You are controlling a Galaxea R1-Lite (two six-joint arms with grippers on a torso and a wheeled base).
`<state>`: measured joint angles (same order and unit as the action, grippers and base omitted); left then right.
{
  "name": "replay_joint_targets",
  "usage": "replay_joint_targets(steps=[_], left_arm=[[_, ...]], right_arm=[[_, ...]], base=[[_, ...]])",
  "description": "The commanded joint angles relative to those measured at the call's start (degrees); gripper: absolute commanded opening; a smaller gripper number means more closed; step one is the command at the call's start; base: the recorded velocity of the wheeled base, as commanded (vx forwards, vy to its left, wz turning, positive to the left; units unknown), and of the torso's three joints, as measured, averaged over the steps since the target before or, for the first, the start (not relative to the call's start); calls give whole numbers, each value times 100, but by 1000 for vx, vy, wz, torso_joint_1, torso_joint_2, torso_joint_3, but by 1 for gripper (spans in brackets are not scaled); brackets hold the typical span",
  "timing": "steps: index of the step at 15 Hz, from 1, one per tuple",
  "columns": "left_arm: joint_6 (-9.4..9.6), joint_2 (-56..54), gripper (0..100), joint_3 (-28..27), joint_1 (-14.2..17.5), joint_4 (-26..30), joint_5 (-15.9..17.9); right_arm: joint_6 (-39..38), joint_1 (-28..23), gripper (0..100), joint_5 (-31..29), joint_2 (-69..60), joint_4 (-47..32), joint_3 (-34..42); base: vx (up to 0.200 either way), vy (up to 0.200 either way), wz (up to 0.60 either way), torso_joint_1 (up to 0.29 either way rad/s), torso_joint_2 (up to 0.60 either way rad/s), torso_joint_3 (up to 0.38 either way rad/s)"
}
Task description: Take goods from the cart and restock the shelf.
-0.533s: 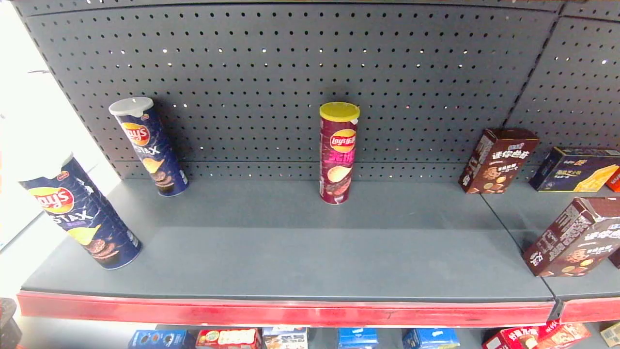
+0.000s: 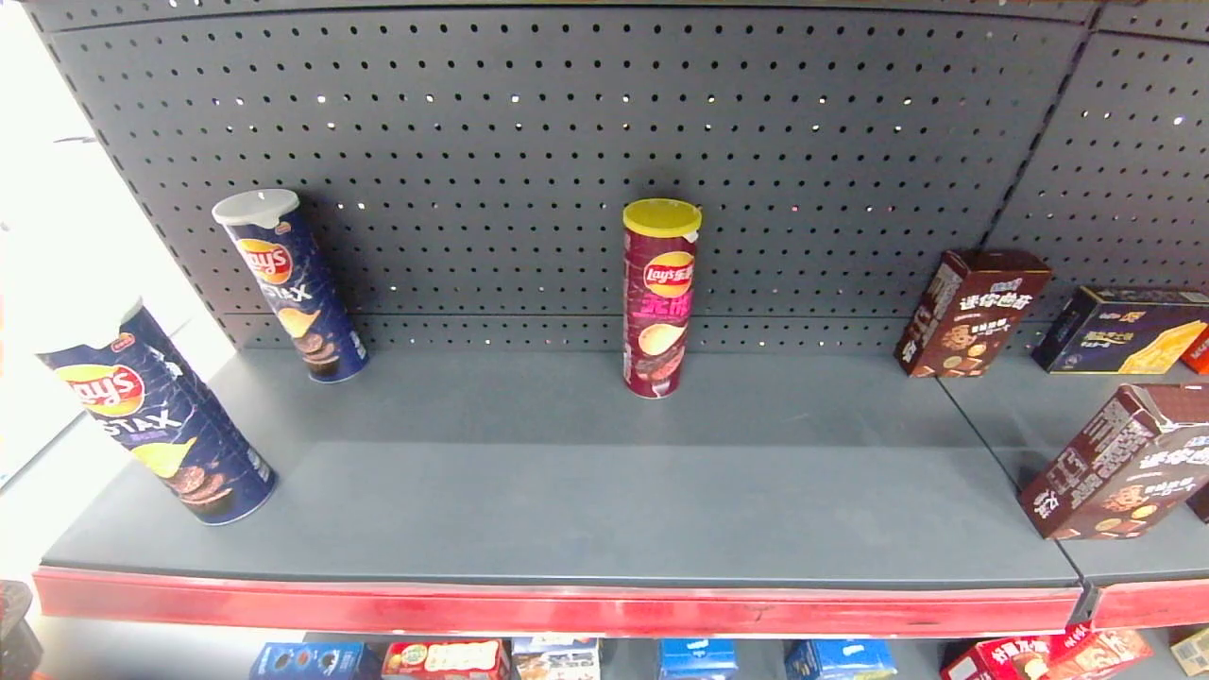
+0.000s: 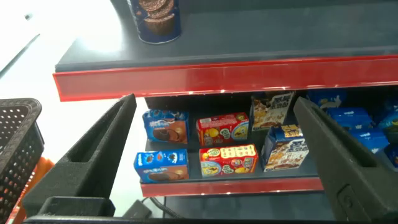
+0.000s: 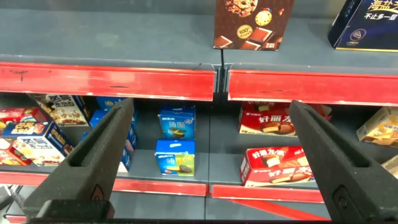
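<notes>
Left arm first: left gripper (image 3: 216,106) hangs in front of the red edge strip (image 3: 224,78), fingers spread wide with nothing between them. The cart (image 3: 18,137) shows as a black mesh wall past the end of the shelf (image 2: 604,491), lower than the strip. I cannot see what goods lie in it. On the shelf, left to right: front blue can (image 2: 156,425) near the front edge, rear blue can (image 2: 288,283) against the pegboard, maroon can (image 2: 658,297) alone mid-shelf at the back. All three stand on end. Then rear brown box (image 2: 968,312), dark blue box (image 2: 1119,331) and front brown box (image 2: 1119,463) on the next bay. Broad bare floor lies between the cans. Right gripper (image 4: 211,107) faces the joint between the two bays, fingers likewise parted and empty. Handling estimate, if the cart stock matches: the cans should be light, stiff card tubes with a smooth, slippery wrap, tall and prone to tipping. Take hold across the body near mid-height with moderate squeeze, since the wall could dent. The boxes should be light thin card; pinch across the narrow faces, not the wide panels.
</notes>
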<state>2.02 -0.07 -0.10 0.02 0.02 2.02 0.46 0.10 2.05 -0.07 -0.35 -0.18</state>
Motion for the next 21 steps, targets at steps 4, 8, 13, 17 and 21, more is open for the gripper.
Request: replay_joint_targets(steps=[4,8,13,17,21], left_arm=[[0,7,100,1,-2,-2,0],[0,7,100,1,6,-2,0],[0,7,100,1,-2,-2,0],[17,7,100,1,-2,-2,9],[9,7,100,1,-2,6,9]], right_arm=[[-2,-1,100,-3,7,0,1],[-2,-1,100,-3,7,0,1],[-29,-1,100,-3,7,0,1],[-29,-1,100,-11,7,0,1],[-29,-1,100,-11,7,0,1]], base=[[0,0,600,5,1,1],[0,0,600,4,7,2],[0,0,0,0,0,0],[0,0,0,0,0,0],[0,0,0,0,0,0]])
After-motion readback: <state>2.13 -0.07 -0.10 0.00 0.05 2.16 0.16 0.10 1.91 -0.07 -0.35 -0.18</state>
